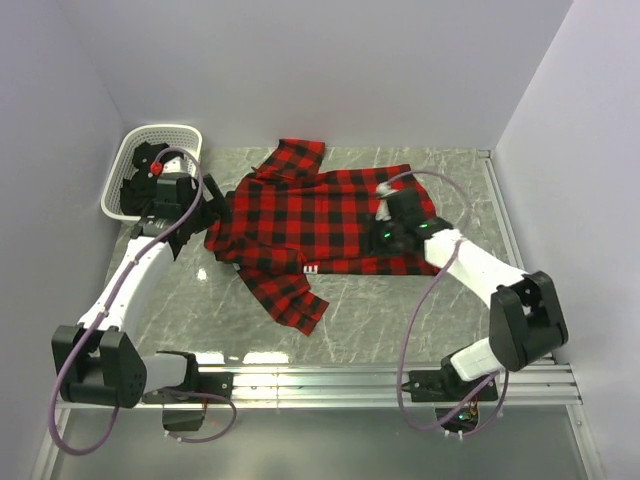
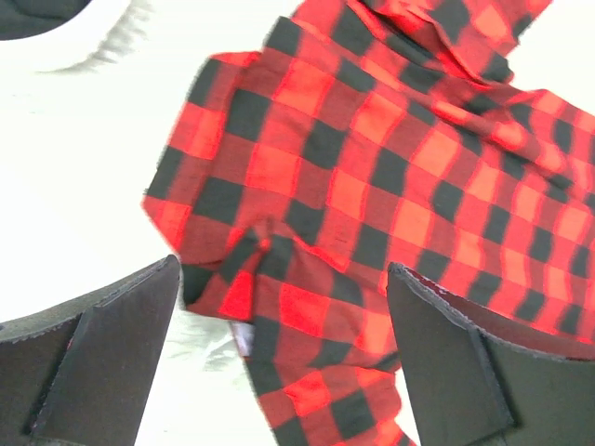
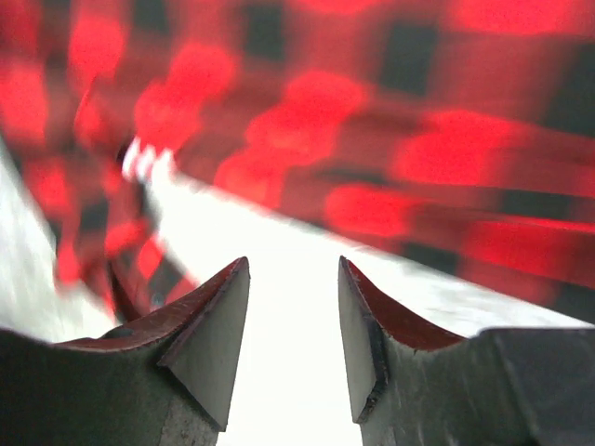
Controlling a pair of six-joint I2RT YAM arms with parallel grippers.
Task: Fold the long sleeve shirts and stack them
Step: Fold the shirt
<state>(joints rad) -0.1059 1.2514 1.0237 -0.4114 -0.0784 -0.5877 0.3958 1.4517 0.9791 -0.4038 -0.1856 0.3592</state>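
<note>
Top camera: fixed high behind my bases, looks down and forward; whole table (image 1: pixel 380 310) and both my arms in frame.
Left wrist camera: looks down past my left gripper (image 2: pixel 284 269), close over the flannel shirt (image 2: pixel 372 186); basket (image 2: pixel 84 42) rim at top left.
Right wrist camera: very near, low, blurred, looks past my right gripper (image 3: pixel 293 269).
All three views share the flannel shirt.

- I see a grey-green marbled worktop (image 1: pixel 400 300), with bright glare near its near edge.
- Plain pale walls (image 1: pixel 350 60) close off its far edge and both sides.
- Metal rails (image 1: pixel 340 385) run along the near edge.
- A white lattice basket (image 1: pixel 170 129) sits at the far left corner.
</note>
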